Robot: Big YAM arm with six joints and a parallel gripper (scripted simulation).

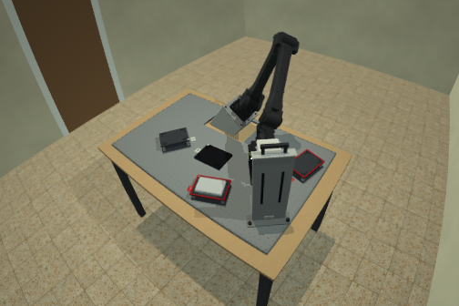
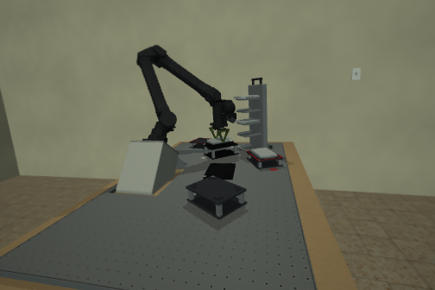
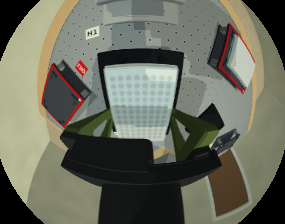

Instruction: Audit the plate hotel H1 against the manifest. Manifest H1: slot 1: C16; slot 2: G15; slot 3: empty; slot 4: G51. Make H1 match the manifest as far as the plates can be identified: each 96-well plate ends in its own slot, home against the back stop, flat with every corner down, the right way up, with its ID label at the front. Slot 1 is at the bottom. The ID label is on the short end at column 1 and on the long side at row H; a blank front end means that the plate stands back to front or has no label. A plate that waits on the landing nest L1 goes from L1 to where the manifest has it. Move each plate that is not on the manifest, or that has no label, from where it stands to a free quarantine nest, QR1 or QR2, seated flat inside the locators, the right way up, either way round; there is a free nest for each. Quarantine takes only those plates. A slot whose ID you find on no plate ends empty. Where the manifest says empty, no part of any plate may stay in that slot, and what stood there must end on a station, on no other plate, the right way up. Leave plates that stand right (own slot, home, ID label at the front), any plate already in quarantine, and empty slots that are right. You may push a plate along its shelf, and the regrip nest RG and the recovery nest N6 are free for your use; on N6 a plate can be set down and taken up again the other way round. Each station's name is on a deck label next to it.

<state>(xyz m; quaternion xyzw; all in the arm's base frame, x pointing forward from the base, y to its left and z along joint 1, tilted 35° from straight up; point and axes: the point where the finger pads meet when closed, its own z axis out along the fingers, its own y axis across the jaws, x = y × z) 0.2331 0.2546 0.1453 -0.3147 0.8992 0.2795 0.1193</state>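
Note:
My gripper (image 2: 220, 140) (image 3: 141, 110) is shut on the sides of a pale 96-well plate (image 3: 140, 92) (image 2: 214, 141). The plate is right way up and very low over, or on, a black raised nest (image 3: 140, 56) (image 2: 221, 148) in front of the hotel. Its seating cannot be told, and no ID is readable. Hotel H1 (image 1: 273, 189) (image 2: 258, 115) shows its back in the top view. Its shelves show edge-on in the exterior view; plates on them cannot be told. A white plate (image 1: 209, 186) (image 2: 264, 153) (image 3: 244, 62) lies on a red-rimmed nest. Red-rimmed QR2 (image 1: 308, 163) (image 3: 62, 97) bears no plate.
A dark raised nest (image 1: 174, 137) (image 2: 216, 189) stands at the far end from the hotel. A flat black nest (image 1: 213, 157) (image 2: 220, 171) lies between it and the gripper. The pale wedge-shaped arm base (image 1: 225, 121) (image 2: 140, 167) stands at the table edge.

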